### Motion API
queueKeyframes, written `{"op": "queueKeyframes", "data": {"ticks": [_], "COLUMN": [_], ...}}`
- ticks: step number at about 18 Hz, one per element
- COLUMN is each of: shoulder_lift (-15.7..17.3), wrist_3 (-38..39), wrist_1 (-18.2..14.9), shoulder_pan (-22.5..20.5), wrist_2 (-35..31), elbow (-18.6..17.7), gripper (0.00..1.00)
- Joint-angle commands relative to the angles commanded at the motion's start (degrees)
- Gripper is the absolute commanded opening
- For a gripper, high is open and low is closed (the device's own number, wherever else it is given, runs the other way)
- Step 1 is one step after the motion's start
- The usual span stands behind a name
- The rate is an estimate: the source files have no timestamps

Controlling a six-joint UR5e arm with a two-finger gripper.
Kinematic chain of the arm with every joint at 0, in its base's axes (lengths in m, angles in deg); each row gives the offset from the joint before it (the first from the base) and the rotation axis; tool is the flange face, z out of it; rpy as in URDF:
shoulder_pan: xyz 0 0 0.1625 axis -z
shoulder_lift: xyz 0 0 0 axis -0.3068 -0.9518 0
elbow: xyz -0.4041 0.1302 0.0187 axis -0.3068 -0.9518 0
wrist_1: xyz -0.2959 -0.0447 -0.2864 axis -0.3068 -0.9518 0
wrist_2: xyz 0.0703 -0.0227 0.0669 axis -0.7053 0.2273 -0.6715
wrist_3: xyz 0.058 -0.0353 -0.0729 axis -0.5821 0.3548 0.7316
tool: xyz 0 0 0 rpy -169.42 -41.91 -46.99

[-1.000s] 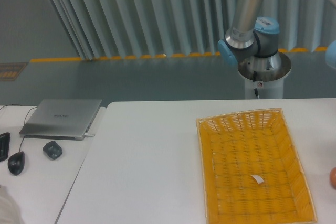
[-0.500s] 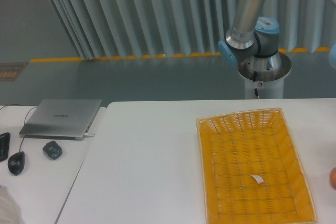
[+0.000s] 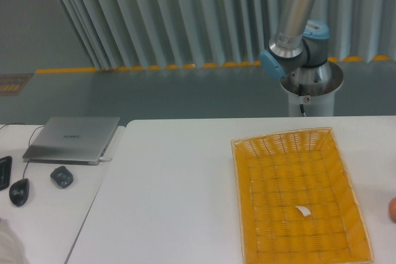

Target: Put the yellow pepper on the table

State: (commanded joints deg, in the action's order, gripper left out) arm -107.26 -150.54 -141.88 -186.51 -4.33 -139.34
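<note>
My table point(image 3: 179, 190) is a plain white top with rounded corners. On it sits a yellow-orange woven basket point(image 3: 242, 214), a small white scrap point(image 3: 302, 211) lying inside. Right of the basket, at the frame's edge, an orange-red fruit point(image 3: 392, 209) shows partly — apart from the basket, resting on the tabletop.

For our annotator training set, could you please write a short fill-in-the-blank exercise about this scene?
1. The woven basket on the table is coloured ____.
2. The laptop on the side desk has its lid ____.
3. The only item inside the basket is a small scrap of ____ paper.

Missing words: yellow-orange; closed; white
</note>
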Motion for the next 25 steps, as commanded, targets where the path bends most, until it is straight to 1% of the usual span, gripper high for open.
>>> {"op": "queueKeyframes", "data": {"ticks": [3, 5, 9, 10, 11, 13, 14, 18, 19, 20, 22, 25], "shoulder_lift": [-0.5, -1.4, -2.6, -3.3, -3.7, -4.2, -4.5, -4.9, -5.0, -5.0, -4.9, -3.9], "wrist_3": [-4.8, -7.0, -9.0, -9.4, -9.4, -9.4, -9.4, -10.1, -10.1, -10.1, -10.2, -11.6], "wrist_1": [0.0, 0.1, 0.4, 0.5, 0.6, 0.7, 0.8, 0.9, 0.9, 0.9, 0.9, 0.8], "shoulder_pan": [-3.2, -4.2, -4.4, -4.8, -5.0, -4.9, -4.9, -4.7, -4.6, -4.6, -4.5, -3.4], "wrist_2": [2.6, 2.7, 2.6, 2.6, 2.6, 2.6, 2.6, 2.6, 2.6, 2.6, 2.6, 2.6], "elbow": [0.0, 0.1, 0.1, 0.1, 0.1, 0.0, -0.2, -0.3, -0.3, -0.3, -0.3, -1.5], "gripper": [0.44, 0.45, 0.46, 0.49, 0.58, 0.6, 0.68, 0.68, 0.71, 0.79, 1.0, 1.0]}}
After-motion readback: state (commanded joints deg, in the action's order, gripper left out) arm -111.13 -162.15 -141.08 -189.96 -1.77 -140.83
